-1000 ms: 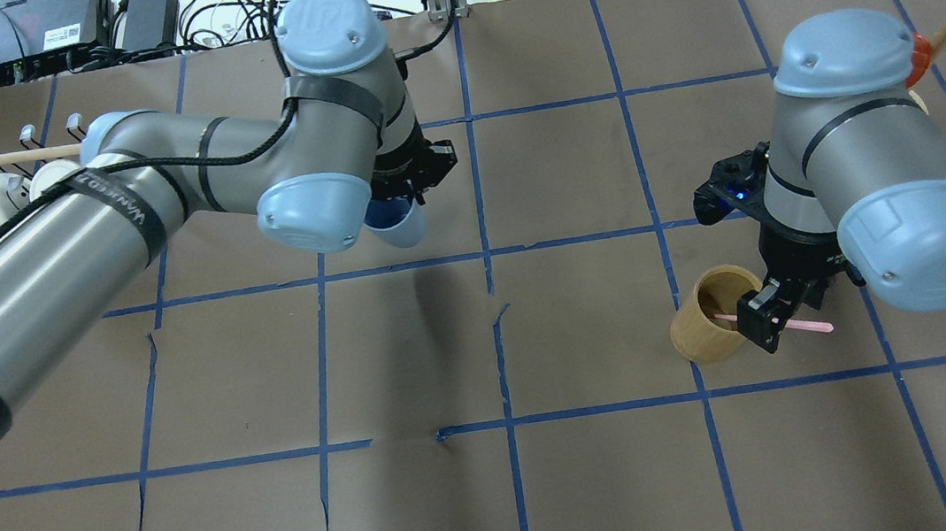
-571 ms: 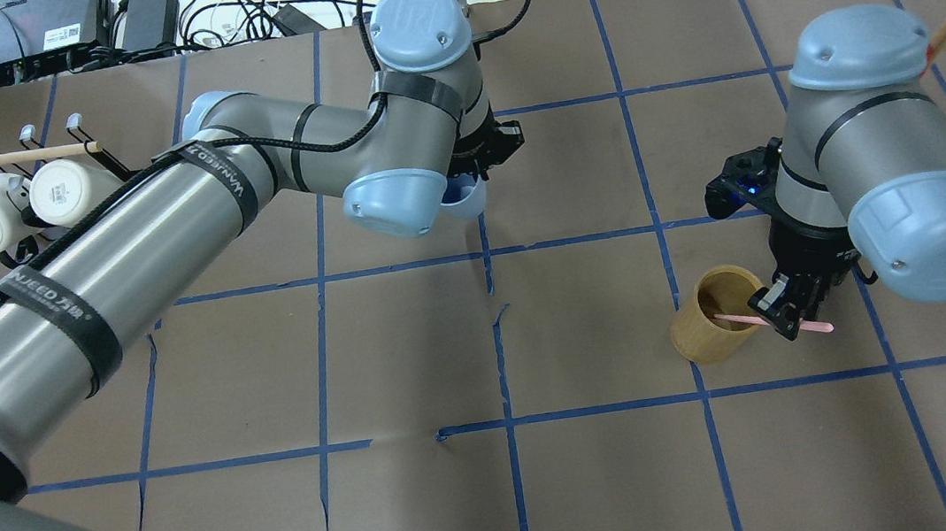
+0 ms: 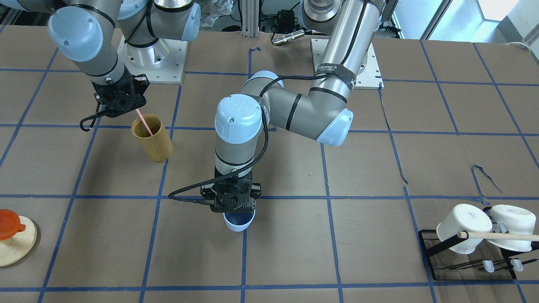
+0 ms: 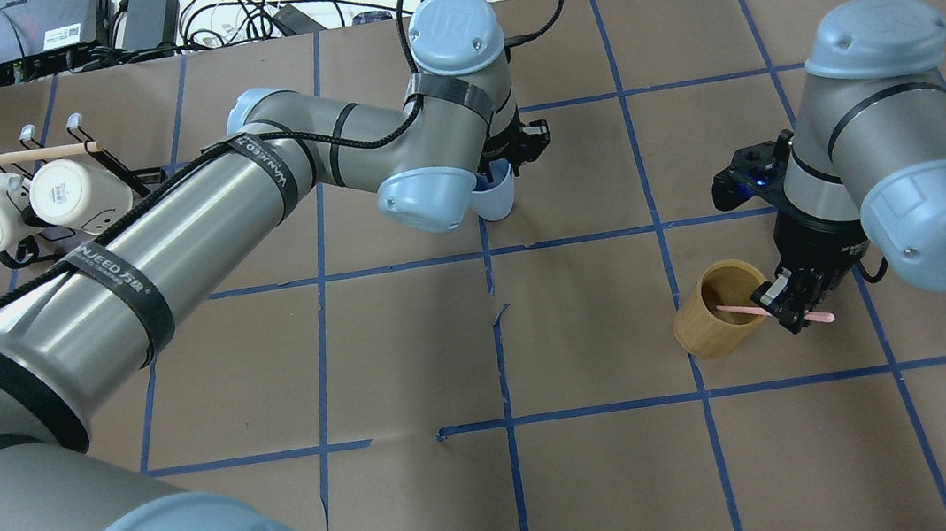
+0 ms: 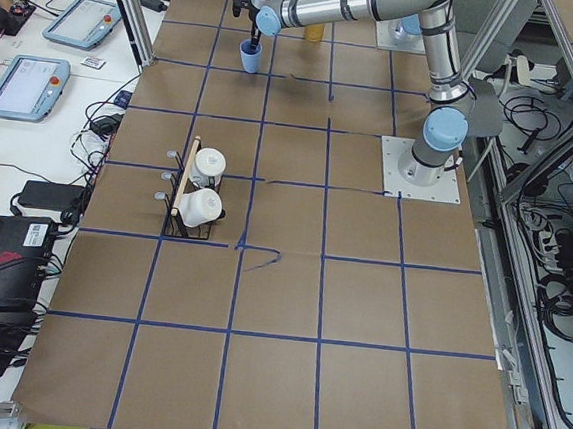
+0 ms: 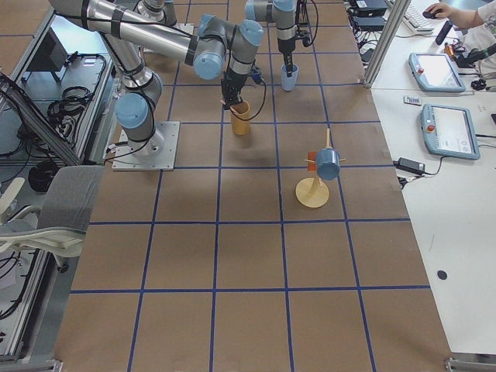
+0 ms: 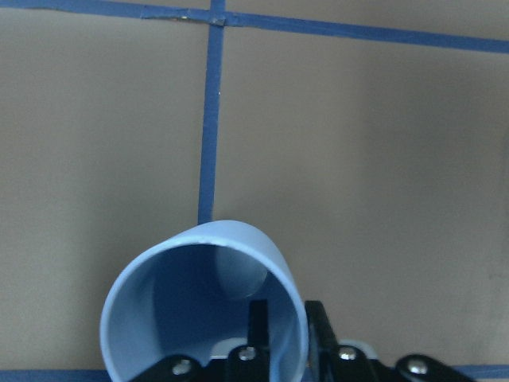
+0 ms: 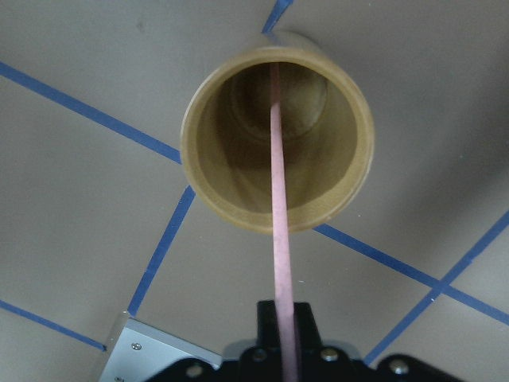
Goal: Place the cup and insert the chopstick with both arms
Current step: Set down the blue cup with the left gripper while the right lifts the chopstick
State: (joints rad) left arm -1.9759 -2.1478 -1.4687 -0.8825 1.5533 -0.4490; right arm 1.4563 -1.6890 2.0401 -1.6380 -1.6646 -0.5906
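The light-blue cup (image 4: 494,199) is upright at my left gripper (image 4: 516,157), which is opening at its rim, near the table's middle line at the far side. In the left wrist view one finger is inside the cup (image 7: 203,310) and one outside. It sits low over the table (image 3: 238,221); I cannot tell if it touches. My right gripper (image 4: 792,315) is shut on the upper end of the pink chopstick (image 4: 738,309). The chopstick's lower end rests inside the tan bamboo holder (image 4: 711,335). The right wrist view shows the chopstick (image 8: 278,207) running down into the holder (image 8: 208,187).
A black rack with two white mugs (image 4: 29,202) and a wooden rod (image 4: 11,159) stands at the far left. A wooden stand (image 3: 14,246) with an orange cup sits at the far right of the table.
My left arm has carried the blue cup rightward to the table's middle line. My right gripper has closed on the chopstick in the bamboo holder.
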